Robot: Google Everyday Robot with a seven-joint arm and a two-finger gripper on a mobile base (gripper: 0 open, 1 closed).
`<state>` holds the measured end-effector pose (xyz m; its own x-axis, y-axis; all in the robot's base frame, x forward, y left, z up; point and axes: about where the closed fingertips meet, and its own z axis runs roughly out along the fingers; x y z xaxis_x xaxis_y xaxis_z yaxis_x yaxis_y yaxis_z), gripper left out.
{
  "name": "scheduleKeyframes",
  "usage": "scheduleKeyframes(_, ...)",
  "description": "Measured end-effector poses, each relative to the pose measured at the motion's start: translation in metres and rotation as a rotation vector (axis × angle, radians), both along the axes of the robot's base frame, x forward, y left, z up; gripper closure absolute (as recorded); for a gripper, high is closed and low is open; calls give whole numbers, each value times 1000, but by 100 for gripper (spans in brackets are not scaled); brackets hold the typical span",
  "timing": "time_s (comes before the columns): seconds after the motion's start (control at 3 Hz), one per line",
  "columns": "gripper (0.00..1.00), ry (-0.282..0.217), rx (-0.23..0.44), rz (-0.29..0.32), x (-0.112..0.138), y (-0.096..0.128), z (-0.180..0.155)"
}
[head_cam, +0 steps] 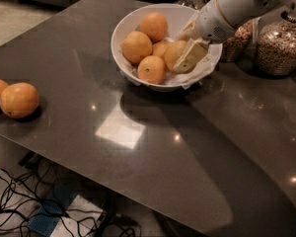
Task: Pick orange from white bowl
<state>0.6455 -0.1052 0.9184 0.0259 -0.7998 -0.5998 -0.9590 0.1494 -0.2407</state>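
Observation:
The white bowl (128,21) sits at the back of the dark table and holds several oranges on crumpled white paper. My gripper (180,52) reaches into the bowl's right side from the upper right. Its cream fingers (191,57) stand on either side of the pale orange (171,53) at the right of the pile and press against it. The orange still rests among the others. A deeper-coloured orange with a dark stem dot (151,69) lies at the bowl's front.
Two loose oranges (18,99) lie at the table's left edge. Glass jars of nuts (281,43) stand right of the bowl, behind my arm. Cables (19,201) lie on the floor beyond the table's near edge.

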Motion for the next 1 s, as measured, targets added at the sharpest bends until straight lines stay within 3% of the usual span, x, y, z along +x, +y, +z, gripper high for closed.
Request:
scheduleKeyframes(0.67,100,-68,150,51,-12,2,60)
scheduleKeyframes(1.0,100,-68,150,51,-12,2,60)
